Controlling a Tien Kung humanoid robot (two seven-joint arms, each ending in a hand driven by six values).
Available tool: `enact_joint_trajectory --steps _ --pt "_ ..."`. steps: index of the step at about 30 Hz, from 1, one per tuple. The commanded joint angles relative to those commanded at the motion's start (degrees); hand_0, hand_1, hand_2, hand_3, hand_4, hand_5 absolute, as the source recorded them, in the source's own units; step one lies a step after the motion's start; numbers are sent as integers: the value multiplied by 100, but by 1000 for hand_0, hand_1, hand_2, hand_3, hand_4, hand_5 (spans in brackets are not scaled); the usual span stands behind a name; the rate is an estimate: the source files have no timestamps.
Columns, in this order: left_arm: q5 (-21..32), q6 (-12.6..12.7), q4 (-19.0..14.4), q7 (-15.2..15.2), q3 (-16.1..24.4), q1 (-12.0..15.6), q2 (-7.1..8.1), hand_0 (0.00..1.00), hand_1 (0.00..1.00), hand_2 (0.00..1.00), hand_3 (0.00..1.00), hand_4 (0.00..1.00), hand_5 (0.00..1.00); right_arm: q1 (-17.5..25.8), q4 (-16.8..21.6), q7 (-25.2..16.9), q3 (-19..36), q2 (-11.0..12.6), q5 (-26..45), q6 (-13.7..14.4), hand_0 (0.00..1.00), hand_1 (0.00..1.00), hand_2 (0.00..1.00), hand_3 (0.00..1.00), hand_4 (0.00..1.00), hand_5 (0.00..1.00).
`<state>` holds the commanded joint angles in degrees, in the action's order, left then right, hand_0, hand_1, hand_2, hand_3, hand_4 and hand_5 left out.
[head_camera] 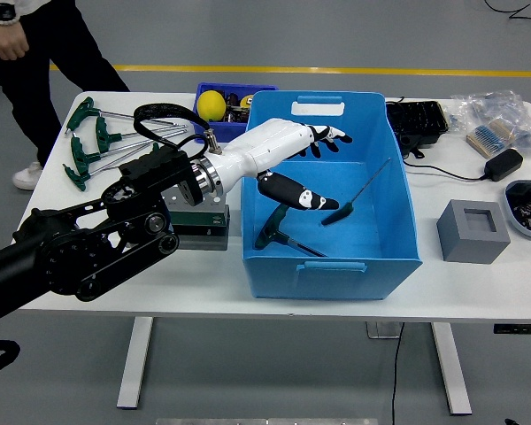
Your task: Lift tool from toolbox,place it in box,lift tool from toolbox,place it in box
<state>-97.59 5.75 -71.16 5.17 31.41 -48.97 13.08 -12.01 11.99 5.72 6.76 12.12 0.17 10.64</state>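
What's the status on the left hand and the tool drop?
Left hand open over blue box. Second T-handle tool released, inside box. First tool on box floor. Right hand out of view, nothing in the way.

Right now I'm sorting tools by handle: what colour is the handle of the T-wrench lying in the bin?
Dark green, head view: T-wrench.

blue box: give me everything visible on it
The blue box is a large open-topped bin, apparently plastic, with sloped walls and a handle slot in the far rim and one in the near rim. It sits upright on the white table, right of the green tool stand. Inside, one green T-handle tool lies near the front left corner; a second T-handle tool is tilted toward the right wall. The left hand is open over its interior.
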Motion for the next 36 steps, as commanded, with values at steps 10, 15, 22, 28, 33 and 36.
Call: enact_joint_trajectory --steps 10,15,22,28,33,36 --pt "-113 -34 -47 -198 471 284 44 505 618 807 841 924 596 21 0 -9 -8 -9 22 5 709 691 734 599 832 722" --pt "233 -88 -131 -433 1232 868 -6 500 603 750 788 914 594 36 0 -16 -17 -19 36 8 708 691 734 600 831 721" --pt "1568 144 -347 -328 2685 1987 -229 526 625 758 773 912 604 71 -2 -8 10 -39 -6 8 706 691 734 599 831 722" --pt "3019 208 -391 -107 3473 2770 -547 657 709 818 779 911 678 74 1 -6 -3 -48 -5 3 708 691 734 599 831 721" --pt "4210 223 -358 327 3955 3231 -749 776 781 866 798 922 846 67 1 -36 -59 -50 102 7 709 693 734 600 831 721" --pt "4918 133 -378 418 4204 3438 -784 776 781 866 798 922 846 54 2 -45 -76 -45 128 6 709 693 734 600 831 721"
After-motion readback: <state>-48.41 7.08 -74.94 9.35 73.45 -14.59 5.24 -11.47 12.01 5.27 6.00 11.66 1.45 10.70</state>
